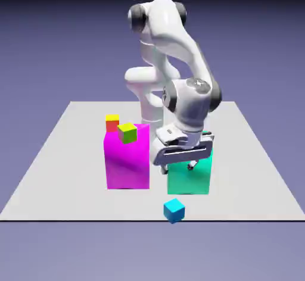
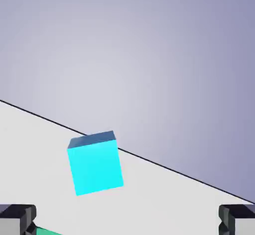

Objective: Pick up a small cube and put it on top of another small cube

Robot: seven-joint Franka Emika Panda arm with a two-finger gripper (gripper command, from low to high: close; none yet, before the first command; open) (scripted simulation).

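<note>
resting near table [image 1: 59, 172] front edge, small cyan cube [image 1: 174, 210] seen apart from gripper [image 1: 182, 165]. gripper held over teal block [image 1: 196, 181], fingers [image 2: 18, 218] spread wide, nothing gripped. lime cube [image 1: 127, 133] and red cube [image 1: 112, 122] seen on magenta block [image 1: 127, 164].

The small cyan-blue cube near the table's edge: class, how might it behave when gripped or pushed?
The small cyan-blue cube looks rigid and flat-faced, so it probably slides rather than rolls. Sitting close to the white table's front edge, a push could knock it off.
</note>
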